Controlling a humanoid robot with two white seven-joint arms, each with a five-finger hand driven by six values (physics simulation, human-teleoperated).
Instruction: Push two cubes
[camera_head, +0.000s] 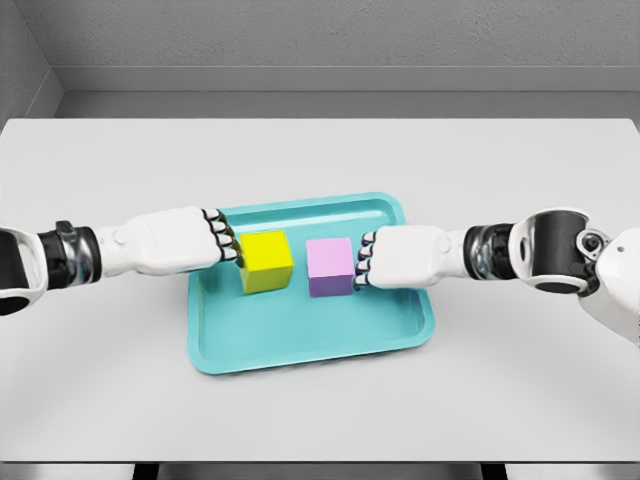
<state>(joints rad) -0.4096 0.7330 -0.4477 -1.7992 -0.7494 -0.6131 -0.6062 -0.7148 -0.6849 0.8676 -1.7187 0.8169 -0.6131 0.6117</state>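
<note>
Head view showed a teal tray (300, 352) on the grey bench (320, 150), with two cubes side by side in its middle and a narrow gap between them. Yellow cube (267, 260) sat left, lilac cube (330, 267) right. Left hand (185, 240) was curled into a fist, holding nothing, knuckles against the yellow cube's outer face. Right hand (405, 257) was likewise fisted and empty, knuckles touching the lilac cube's outer face.

Judgement: both cubes looked rigid, small and probably light, with flat, smooth sides. No grasp needed; contact belonged low and centred on each outer face, since an off-centre shove would likely spin a cube. Tray floor appeared slick, so they should slide readily; the raised rim could stop one.
</note>
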